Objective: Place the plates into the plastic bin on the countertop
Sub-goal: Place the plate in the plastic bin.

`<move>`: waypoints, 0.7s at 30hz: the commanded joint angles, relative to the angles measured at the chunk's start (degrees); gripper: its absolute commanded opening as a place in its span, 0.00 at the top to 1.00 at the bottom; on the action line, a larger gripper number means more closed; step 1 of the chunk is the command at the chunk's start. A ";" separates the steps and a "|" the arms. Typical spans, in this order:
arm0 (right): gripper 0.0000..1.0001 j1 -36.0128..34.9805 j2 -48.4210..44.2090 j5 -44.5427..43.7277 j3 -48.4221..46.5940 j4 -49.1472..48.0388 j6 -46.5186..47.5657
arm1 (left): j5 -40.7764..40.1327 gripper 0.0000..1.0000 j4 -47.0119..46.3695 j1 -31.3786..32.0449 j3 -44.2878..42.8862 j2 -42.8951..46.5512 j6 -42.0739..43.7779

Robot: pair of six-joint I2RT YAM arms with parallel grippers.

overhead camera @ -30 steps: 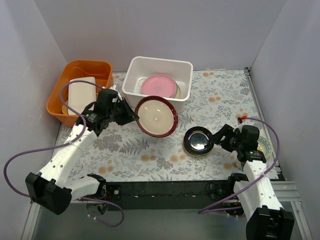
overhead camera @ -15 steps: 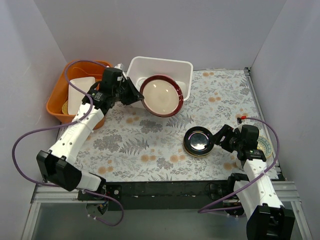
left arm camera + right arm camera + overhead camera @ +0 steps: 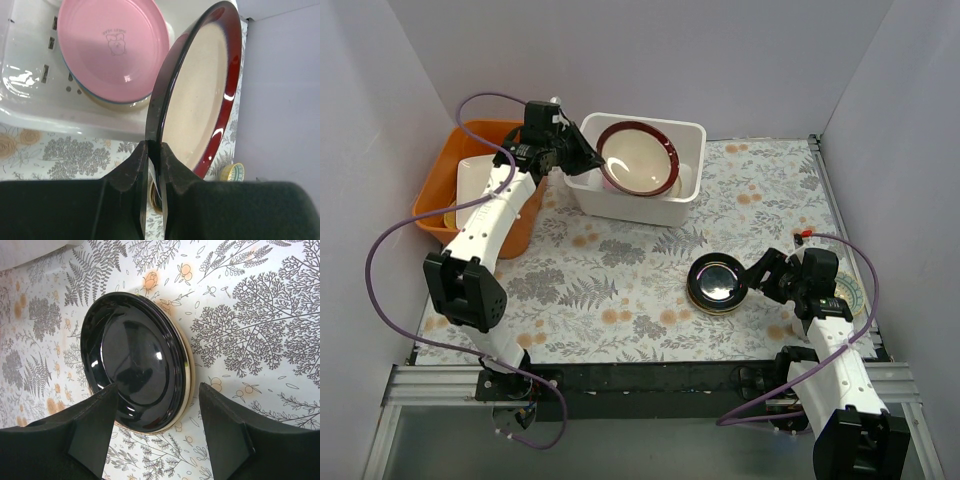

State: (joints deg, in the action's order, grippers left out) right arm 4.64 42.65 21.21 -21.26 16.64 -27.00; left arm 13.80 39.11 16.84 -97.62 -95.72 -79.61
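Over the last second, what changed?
The left pincer, shut on the maroon plate, carried it outward from over the countertop to above the plastic bin and its pink plate. The right pincer stayed open beside the black plate; nothing was let go.

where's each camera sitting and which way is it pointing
Top external: above and behind the arm bases, looking down on the countertop; both arms show whole, the left gripper holding the maroon plate over the plastic bin.
Left wrist: rides that wrist, looking along its shut fingers at the maroon plate's edge, pink plate in the bin beyond.
Right wrist: rides that wrist, looking down between its open fingers at the black plate.
Shared: maroon plate in top and left wrist; black plate in top and right wrist.
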 commanded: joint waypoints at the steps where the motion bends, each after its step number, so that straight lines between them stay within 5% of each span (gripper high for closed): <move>1: 0.27 0.10 -0.03 -0.12 -2.48 -0.38 0.90 | 5.80 1.00 -6.15 -0.93 -9.33 -0.51 -1.25; 21: 0.27 0.19 0.68 0.06 -1.77 -1.09 0.55 | 7.99 1.00 -6.15 -2.51 -20.85 -16.77 -2.12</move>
State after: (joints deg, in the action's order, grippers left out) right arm 4.64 43.09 21.12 -21.28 16.62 -26.81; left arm 16.38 39.88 14.94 -113.84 -113.82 -79.35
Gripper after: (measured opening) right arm 0.728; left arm 0.094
